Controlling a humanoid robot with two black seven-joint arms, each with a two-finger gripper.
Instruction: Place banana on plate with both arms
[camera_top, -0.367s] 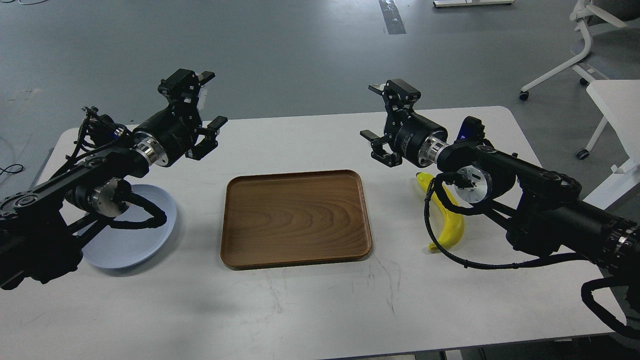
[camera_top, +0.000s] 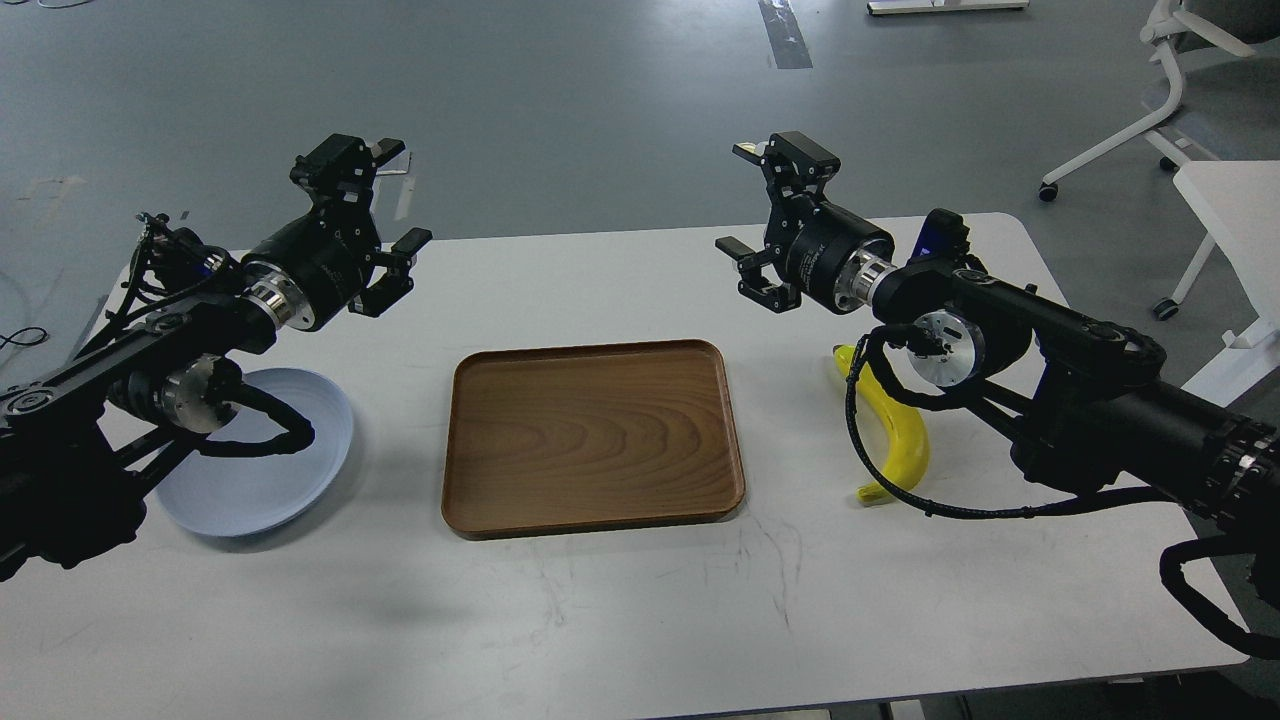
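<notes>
The yellow banana (camera_top: 898, 440) lies on the white table at the right, partly behind my right arm and its cable. The pale blue-grey plate (camera_top: 285, 465) sits at the left, partly covered by my left arm. My left gripper (camera_top: 398, 200) is open and empty, held above the table's far left, up and right of the plate. My right gripper (camera_top: 742, 200) is open and empty, held above the table, up and left of the banana.
A brown wooden tray (camera_top: 592, 435) lies in the middle of the table (camera_top: 620, 610). A white chair base (camera_top: 1150, 110) and a second white table (camera_top: 1235, 230) stand at the far right on the grey floor.
</notes>
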